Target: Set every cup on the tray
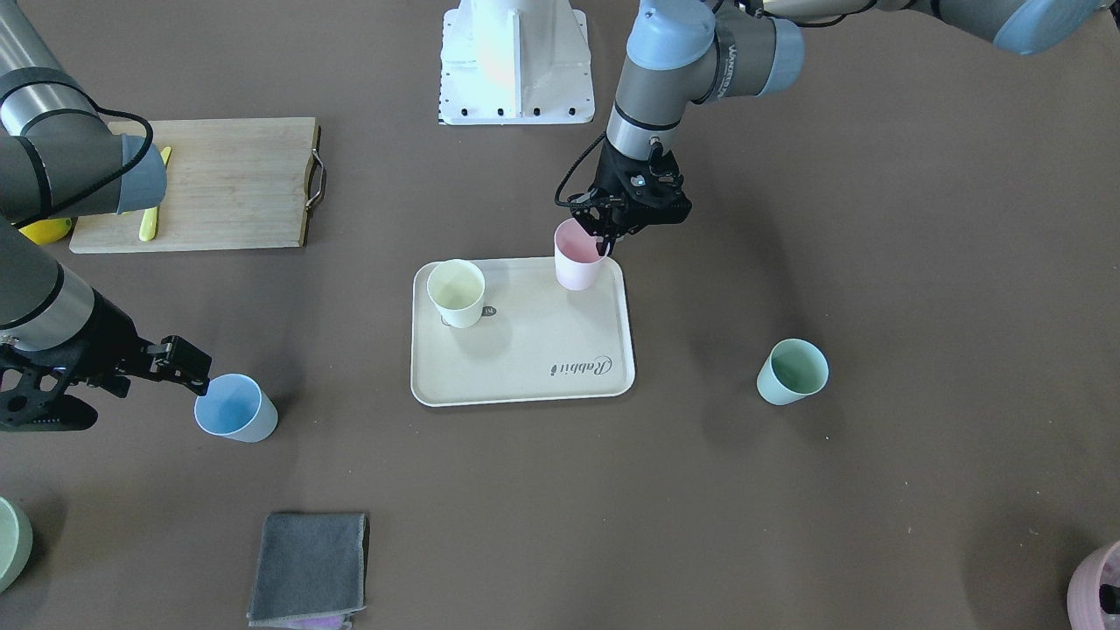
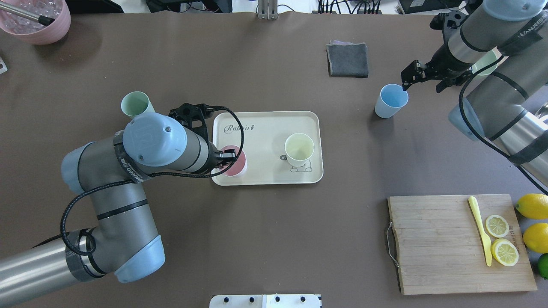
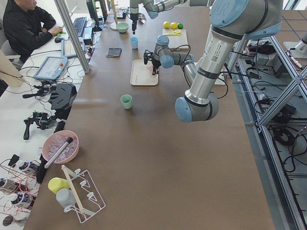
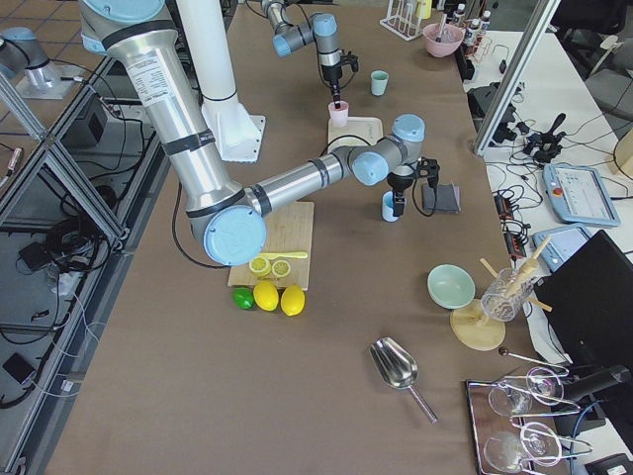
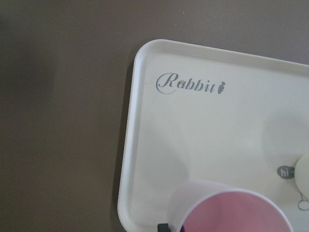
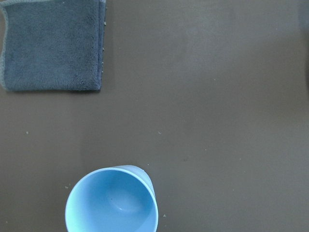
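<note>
The cream tray (image 1: 525, 367) lies mid-table. The pale yellow cup (image 1: 456, 293) stands upright on it. The pink cup (image 1: 577, 258) is at the tray's corner, and my left gripper (image 1: 604, 238) is shut on its rim, one finger inside. The left wrist view shows the pink cup (image 5: 231, 212) over the tray (image 5: 193, 130). The light blue cup (image 1: 234, 408) stands on the table off the tray. My right gripper (image 1: 149, 389) is open, one fingertip by the blue cup's rim. The right wrist view shows the blue cup (image 6: 112, 200) without fingers. The mint green cup (image 1: 792, 372) stands alone on the table.
A wooden cutting board (image 2: 454, 244) with lemon slices and a yellow knife lies at the near right, lemons beside it. A grey cloth (image 2: 347, 60) lies beyond the tray. A mauve-pink pot (image 2: 36, 21) is at the far left corner. A pale-green bowl (image 1: 9, 542) is at the table's edge.
</note>
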You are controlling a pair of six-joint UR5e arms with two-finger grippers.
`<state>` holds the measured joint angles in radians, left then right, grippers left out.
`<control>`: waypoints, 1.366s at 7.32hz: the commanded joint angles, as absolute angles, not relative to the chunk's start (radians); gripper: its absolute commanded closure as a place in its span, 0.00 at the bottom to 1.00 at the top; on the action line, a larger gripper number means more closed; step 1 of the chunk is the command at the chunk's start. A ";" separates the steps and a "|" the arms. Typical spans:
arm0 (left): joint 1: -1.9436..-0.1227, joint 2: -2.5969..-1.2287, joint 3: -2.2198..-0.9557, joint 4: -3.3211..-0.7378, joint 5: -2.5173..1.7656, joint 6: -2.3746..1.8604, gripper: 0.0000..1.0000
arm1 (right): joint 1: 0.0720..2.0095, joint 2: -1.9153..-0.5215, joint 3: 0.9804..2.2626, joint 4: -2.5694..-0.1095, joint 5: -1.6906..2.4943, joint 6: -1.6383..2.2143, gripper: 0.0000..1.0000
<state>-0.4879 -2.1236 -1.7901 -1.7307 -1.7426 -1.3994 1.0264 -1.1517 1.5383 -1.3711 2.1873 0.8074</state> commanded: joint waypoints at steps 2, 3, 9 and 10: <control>-0.494 -2.132 -1.752 -1.736 -1.740 -1.394 1.00 | 1.017 -1.149 1.520 -1.370 2.175 0.807 0.00; -0.497 -2.149 -1.732 -1.738 -1.724 -1.394 1.00 | 1.014 -1.143 1.511 -1.370 2.165 0.808 0.00; -0.515 -2.161 -1.729 -1.738 -1.721 -1.384 0.03 | 1.002 -1.114 1.468 -1.368 2.151 0.808 0.00; -0.517 -2.161 -1.730 -1.738 -1.721 -1.382 0.03 | 0.985 -1.108 1.448 -1.359 2.148 0.808 0.00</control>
<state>-0.5134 -2.1606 -1.7287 -1.7380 -1.7206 -1.3865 0.9984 -1.1167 1.4706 -1.3669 2.1501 0.8087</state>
